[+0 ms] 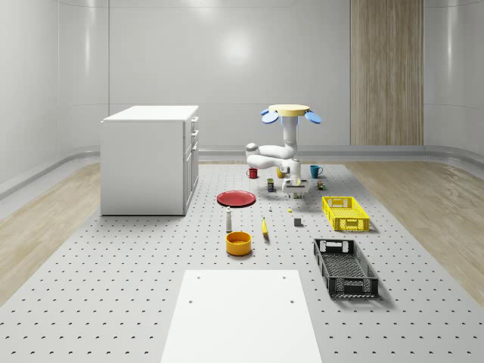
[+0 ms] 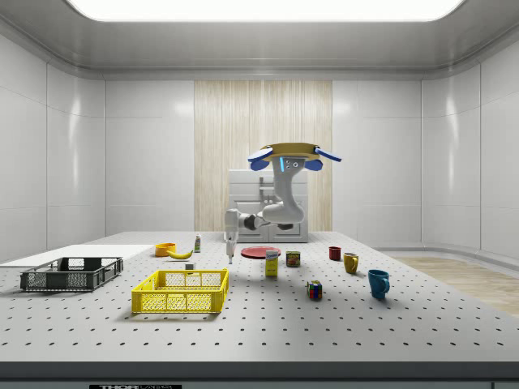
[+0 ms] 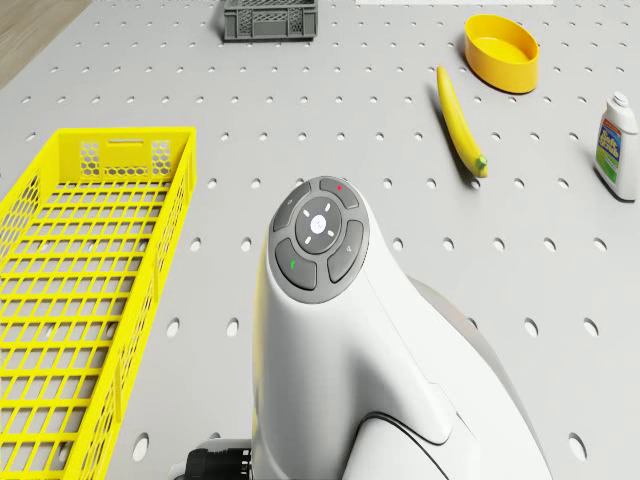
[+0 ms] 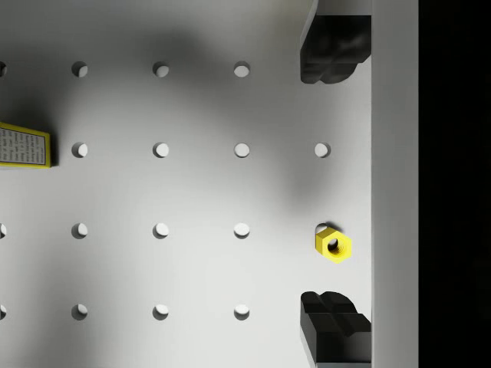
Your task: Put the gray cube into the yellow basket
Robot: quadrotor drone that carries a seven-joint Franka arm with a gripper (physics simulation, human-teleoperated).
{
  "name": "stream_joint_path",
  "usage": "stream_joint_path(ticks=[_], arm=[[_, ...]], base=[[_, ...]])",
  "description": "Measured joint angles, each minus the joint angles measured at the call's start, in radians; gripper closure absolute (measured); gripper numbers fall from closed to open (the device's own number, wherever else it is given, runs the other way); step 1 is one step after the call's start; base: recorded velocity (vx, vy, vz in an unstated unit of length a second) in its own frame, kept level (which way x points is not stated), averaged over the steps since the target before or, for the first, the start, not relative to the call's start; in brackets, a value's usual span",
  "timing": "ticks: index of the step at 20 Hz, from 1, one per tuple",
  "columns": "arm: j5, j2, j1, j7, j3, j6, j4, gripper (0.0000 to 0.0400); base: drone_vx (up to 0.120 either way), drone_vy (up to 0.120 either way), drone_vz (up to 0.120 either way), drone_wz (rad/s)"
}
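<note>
Gray cube (image 1: 298, 222) lies beyond the downward-bent arm (image 1: 274, 156), jaws apart

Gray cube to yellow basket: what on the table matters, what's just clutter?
Job:
gray cube
yellow basket
tool, open, over bare table

Clutter:
black crate
orange bowl
banana
red plate
blue mug
yellow nut

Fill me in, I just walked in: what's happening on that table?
A drone carrying an arm hovers above the table, its tool open and empty, pointing down near a small yellow nut. The gray cube sits untouched beside the yellow basket, which holds nothing yet.
</note>
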Motion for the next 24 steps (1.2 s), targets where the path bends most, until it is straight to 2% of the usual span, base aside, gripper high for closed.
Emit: stream_joint_path(ticks=[3, 8, 10, 24], arm=[[0.002, -0.005, -0.001, 0.001, 0.001, 0.004, 0.000, 0.0000], [0.005, -0.012, -0.003, 0.002, 0.002, 0.011, 0.001, 0.0000], [0.006, -0.015, -0.003, 0.003, 0.002, 0.014, 0.001, 0.0000], [0.013, -0.032, -0.007, 0.005, 0.005, 0.030, 0.001, 0.0000]], base=[[0.120, 0.000, -0.013, 0.000], [0.120, 0.000, -0.104, 0.000], [0.120, -0.100, 0.000, 0.000], [0.120, 0.000, 0.000, 0.000]])
